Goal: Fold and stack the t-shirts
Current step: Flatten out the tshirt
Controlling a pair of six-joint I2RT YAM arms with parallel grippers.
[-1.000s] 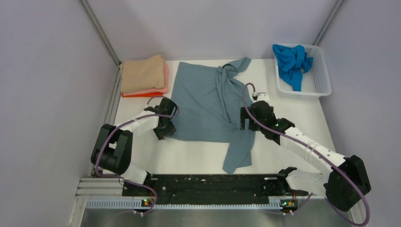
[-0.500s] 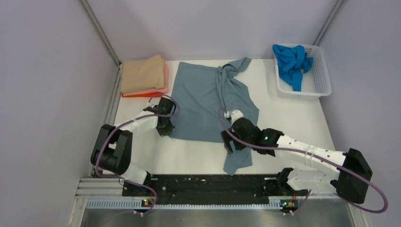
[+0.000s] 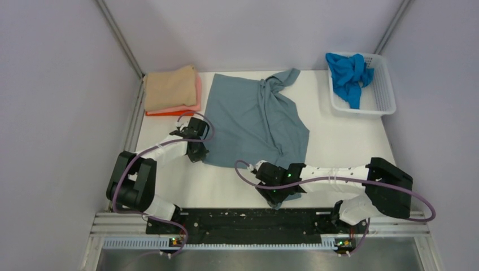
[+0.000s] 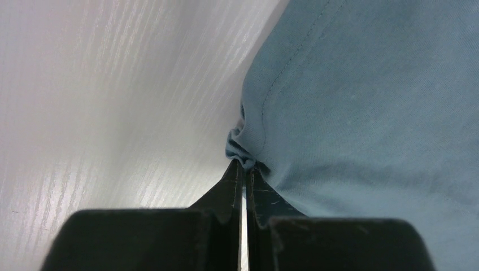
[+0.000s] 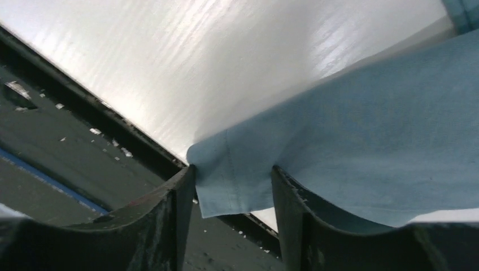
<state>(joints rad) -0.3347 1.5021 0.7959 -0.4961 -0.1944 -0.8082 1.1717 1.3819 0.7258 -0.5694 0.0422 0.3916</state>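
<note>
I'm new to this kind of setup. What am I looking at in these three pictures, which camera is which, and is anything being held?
These are two robot arms bolted at the near edge of a white table, each ending in a two-finger gripper. The wide picture comes from a fixed camera above and behind them. The two close-ups come from cameras on the wrists.

A grey-blue shirt lies spread on the table. A stack of folded shirts, tan on top, sits at the far left. A bright blue shirt is crumpled in a white basket at the far right.

The left gripper is shut on a pinch of the grey-blue shirt's left edge. The right gripper is open, its fingers on either side of that shirt's near corner.
</note>
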